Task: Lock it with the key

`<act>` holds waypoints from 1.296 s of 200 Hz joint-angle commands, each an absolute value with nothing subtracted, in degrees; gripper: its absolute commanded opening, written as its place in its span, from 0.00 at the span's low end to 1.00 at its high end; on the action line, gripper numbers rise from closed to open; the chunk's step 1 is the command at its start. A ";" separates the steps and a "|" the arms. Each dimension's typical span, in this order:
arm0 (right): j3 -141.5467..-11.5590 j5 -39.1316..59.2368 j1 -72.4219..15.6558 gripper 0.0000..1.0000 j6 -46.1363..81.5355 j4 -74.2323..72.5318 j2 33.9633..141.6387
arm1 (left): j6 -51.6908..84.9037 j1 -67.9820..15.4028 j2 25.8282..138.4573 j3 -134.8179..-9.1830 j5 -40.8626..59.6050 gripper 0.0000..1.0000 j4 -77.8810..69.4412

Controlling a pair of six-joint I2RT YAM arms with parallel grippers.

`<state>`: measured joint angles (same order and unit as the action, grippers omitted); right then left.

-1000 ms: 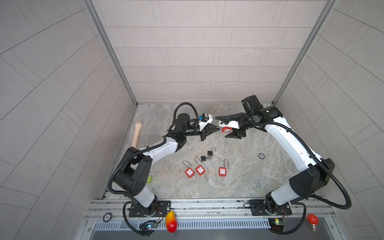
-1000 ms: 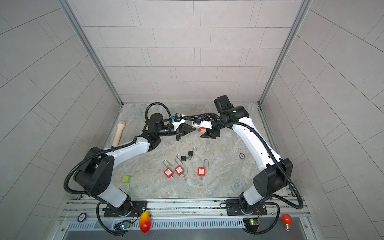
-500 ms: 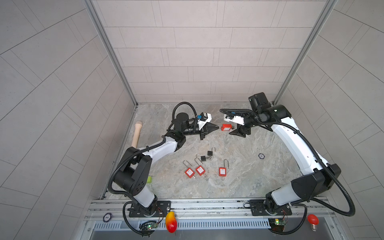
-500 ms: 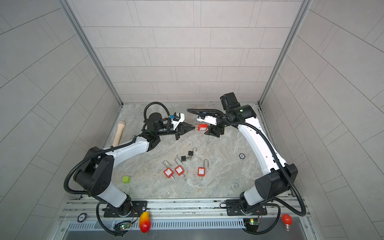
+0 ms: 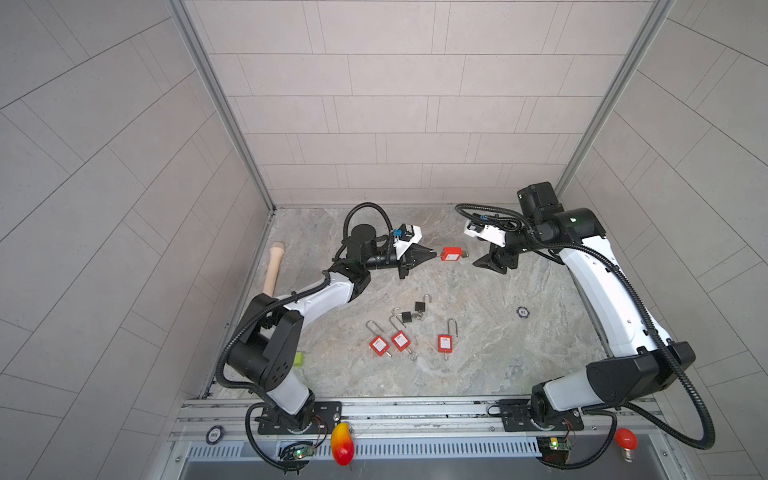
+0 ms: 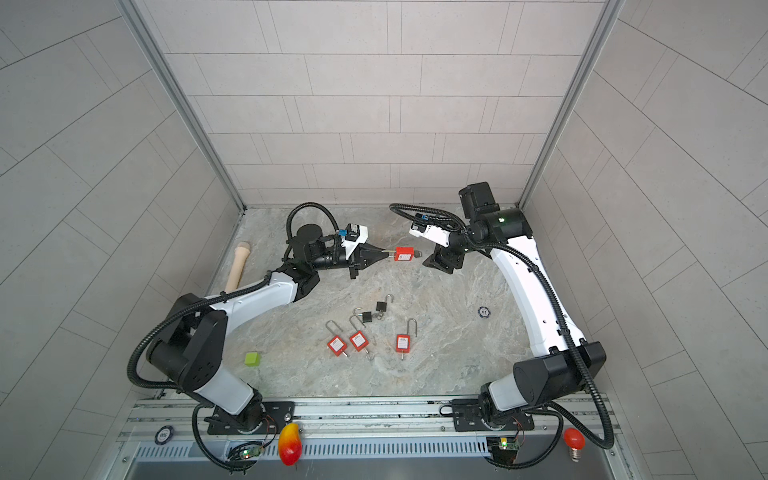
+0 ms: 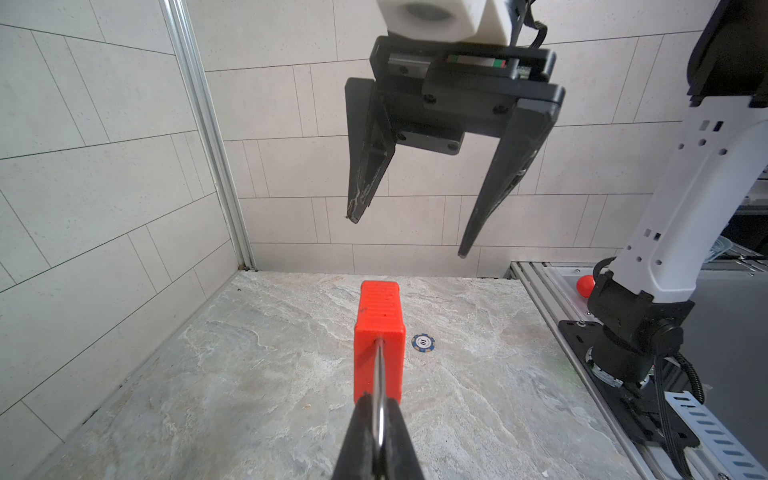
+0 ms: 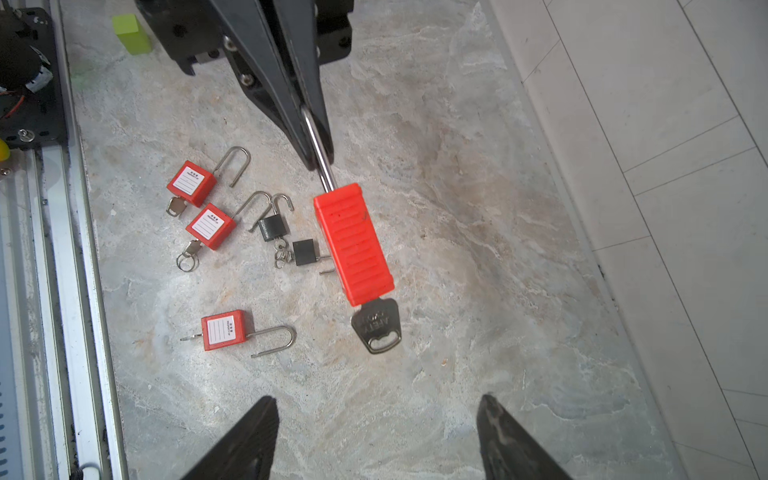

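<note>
Left jaws clamp the shackle [image 8: 326, 172] of a red padlock [image 5: 451, 254], held above the bench [image 5: 519, 357] toward 12 o'clock, key [image 8: 376, 328] in its base. Right jaws gape empty at its 3 o'clock, clear of the key.

This is a robotics lab test cell. Grey tiled panels [image 5: 395, 124] wall in a marbled desk [image 5: 519, 365] on three sides, and an aluminium post [image 5: 218, 95] stands in the corner at 11 o'clock. At 6 o'clock an aluminium rail [image 5: 415, 409] carries two robot arms [image 5: 316, 299], with a bare circuit board [image 5: 555, 445] and loose wiring below. Stray props lie about: a poker chip [image 5: 523, 311], a green cube [image 6: 252, 358] and a toy mango [image 5: 343, 444].
</note>
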<state>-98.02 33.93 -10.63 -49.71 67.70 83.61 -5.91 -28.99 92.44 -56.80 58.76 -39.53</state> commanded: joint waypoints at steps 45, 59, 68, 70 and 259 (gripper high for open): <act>-99.69 34.28 -9.89 0.70 -51.21 73.29 84.63 | -6.59 -28.65 89.65 -58.47 60.65 0.00 -40.12; -99.45 34.62 -9.85 0.68 -51.26 73.45 84.91 | -6.59 -28.74 89.40 -58.55 60.83 0.00 -39.86; -99.69 35.02 -9.88 0.67 -51.64 73.96 85.28 | -6.59 -28.81 89.46 -58.54 60.90 0.00 -39.82; -99.80 35.19 -9.92 0.67 -51.71 74.10 85.44 | -6.59 -28.82 89.47 -58.60 60.91 0.00 -39.81; -104.56 39.44 -10.76 0.49 -52.67 77.12 93.17 | -6.83 -30.80 90.08 -60.03 62.75 0.00 -40.96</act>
